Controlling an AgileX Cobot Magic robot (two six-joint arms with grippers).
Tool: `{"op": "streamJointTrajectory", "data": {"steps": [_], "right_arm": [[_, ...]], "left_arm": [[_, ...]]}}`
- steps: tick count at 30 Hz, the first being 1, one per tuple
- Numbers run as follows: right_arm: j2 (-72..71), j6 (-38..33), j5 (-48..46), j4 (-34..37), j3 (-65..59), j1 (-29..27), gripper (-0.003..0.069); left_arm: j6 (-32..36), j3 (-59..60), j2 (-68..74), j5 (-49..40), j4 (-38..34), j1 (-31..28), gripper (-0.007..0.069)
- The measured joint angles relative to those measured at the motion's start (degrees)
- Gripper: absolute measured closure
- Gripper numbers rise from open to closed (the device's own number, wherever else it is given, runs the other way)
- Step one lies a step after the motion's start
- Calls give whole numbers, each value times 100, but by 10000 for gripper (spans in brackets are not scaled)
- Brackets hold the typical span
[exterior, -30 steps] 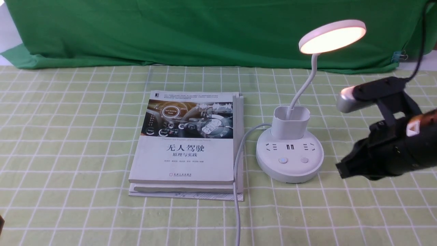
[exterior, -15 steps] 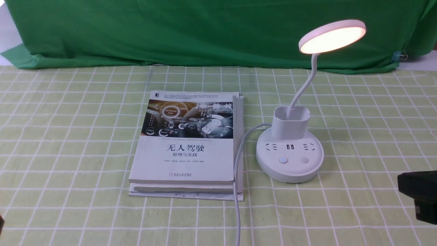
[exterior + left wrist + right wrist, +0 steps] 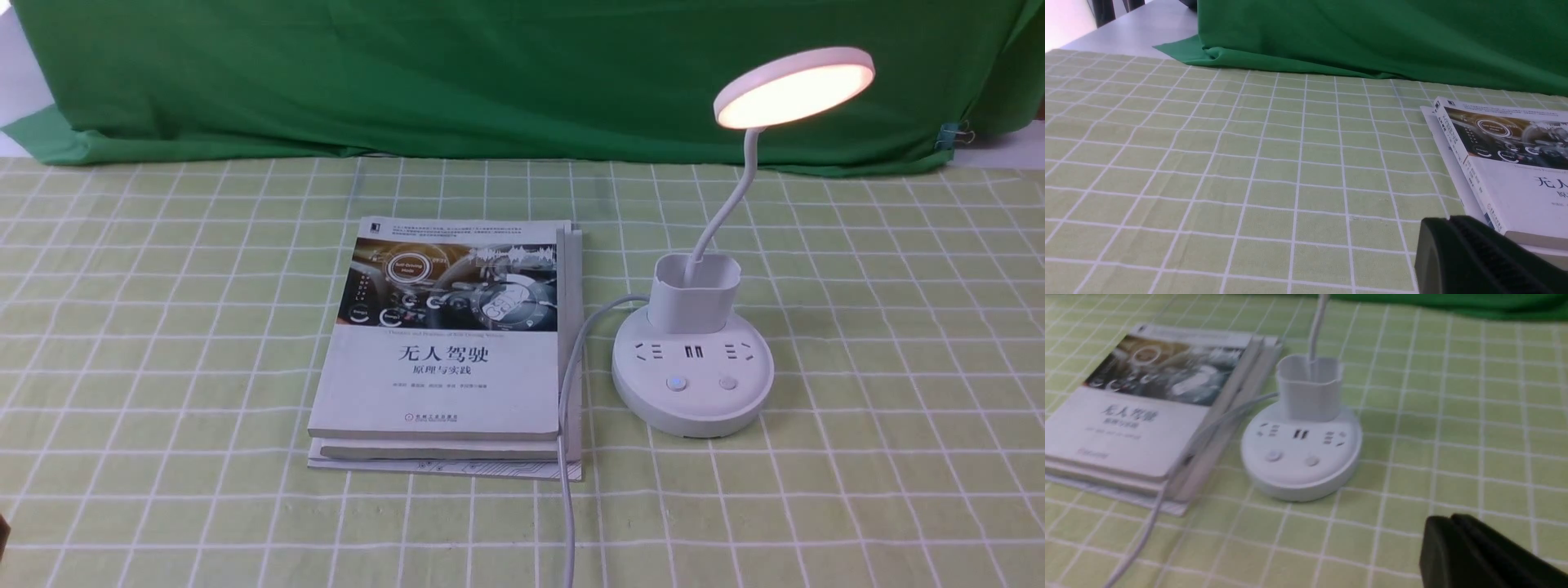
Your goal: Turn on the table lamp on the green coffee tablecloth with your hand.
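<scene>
The white table lamp (image 3: 692, 359) stands on the green coffee tablecloth (image 3: 898, 327), right of centre. Its disc head (image 3: 793, 86) glows warm. The round base with two buttons also shows in the right wrist view (image 3: 1301, 451). My right gripper (image 3: 1449, 524) is shut and empty, well above the cloth, apart from the base and nearer the camera than it. My left gripper (image 3: 1447, 224) is shut and empty, beside the near corner of the book (image 3: 1506, 163). Neither arm shows in the front view.
A stack of books (image 3: 449, 343) lies left of the lamp. The lamp's white cord (image 3: 566, 457) runs along the books' right edge toward the front. A dark green backdrop cloth (image 3: 490, 73) hangs at the back.
My right arm has drawn back from beside the lamp base, to the right and up, and has left the front view. The lamp head stays lit.
</scene>
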State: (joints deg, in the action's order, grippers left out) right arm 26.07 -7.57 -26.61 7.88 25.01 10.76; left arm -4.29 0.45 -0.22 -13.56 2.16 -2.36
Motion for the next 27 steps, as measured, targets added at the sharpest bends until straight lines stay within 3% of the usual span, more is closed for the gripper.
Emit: {"op": "streamJointTrajectory", "data": {"steps": [4, 9, 27], "right_arm": [[-1096, -470, 905, 0, -1284, -578, 634], [-1891, -570, 1106, 0, -2169, -883, 634], [-2600, -396, 1212, 5, -2543, -974, 632]], "left_arm": [[0, 0, 0, 0, 0, 0, 622], [0, 0, 0, 0, 0, 0, 622], [0, 0, 0, 2, 1, 0, 622]]}}
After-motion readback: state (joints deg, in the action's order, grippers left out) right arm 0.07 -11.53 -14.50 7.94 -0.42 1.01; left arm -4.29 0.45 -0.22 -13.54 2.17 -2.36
